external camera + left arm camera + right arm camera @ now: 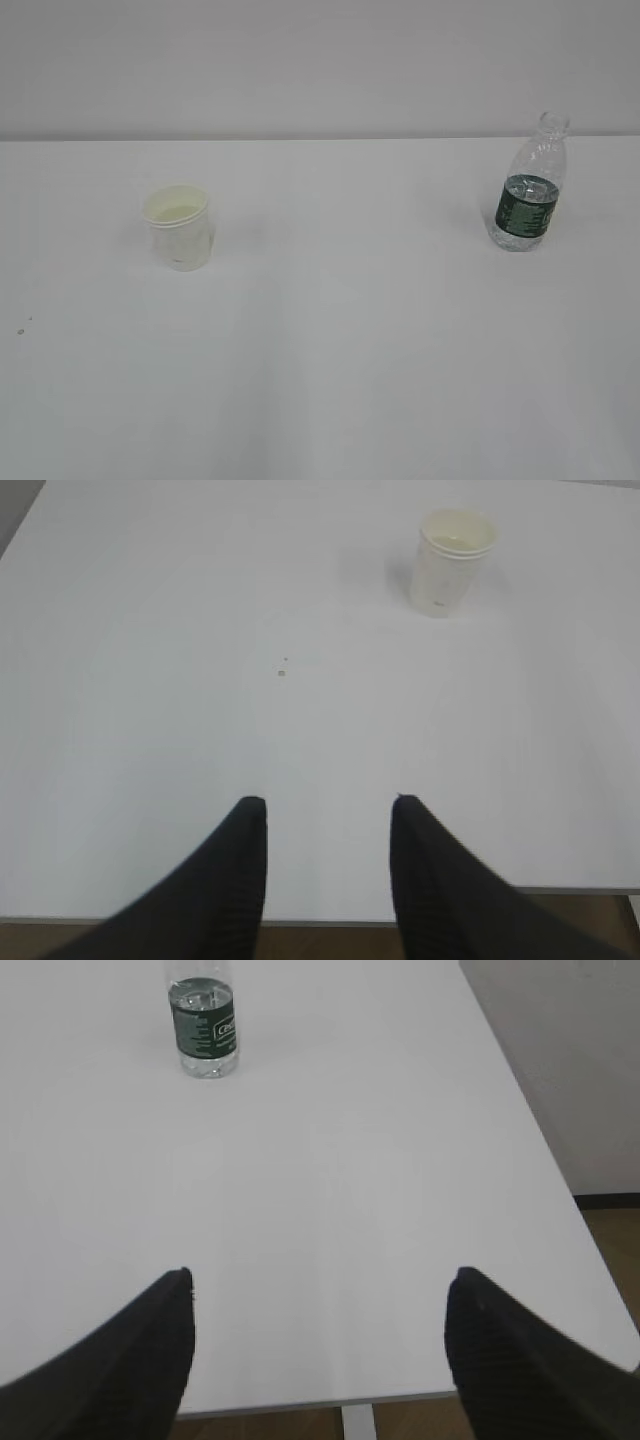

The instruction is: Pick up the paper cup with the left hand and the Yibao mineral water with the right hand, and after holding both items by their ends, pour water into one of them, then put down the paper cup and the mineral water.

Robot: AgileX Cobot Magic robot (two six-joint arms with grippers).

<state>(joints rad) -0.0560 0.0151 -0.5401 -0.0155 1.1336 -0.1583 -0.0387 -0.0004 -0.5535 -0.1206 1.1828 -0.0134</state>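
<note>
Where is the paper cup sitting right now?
The paper cup stands upright on the left side of the white table in the exterior view, far from the Yibao mineral water at right, with neither tool near it.

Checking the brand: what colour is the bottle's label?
Dark green with white print, clearest on the bottle in the right wrist view.

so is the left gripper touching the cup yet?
Apart. In the left wrist view the left gripper is open and empty near the table's front edge, with bare table between its fingertips and the cup standing upright farther back.
</note>
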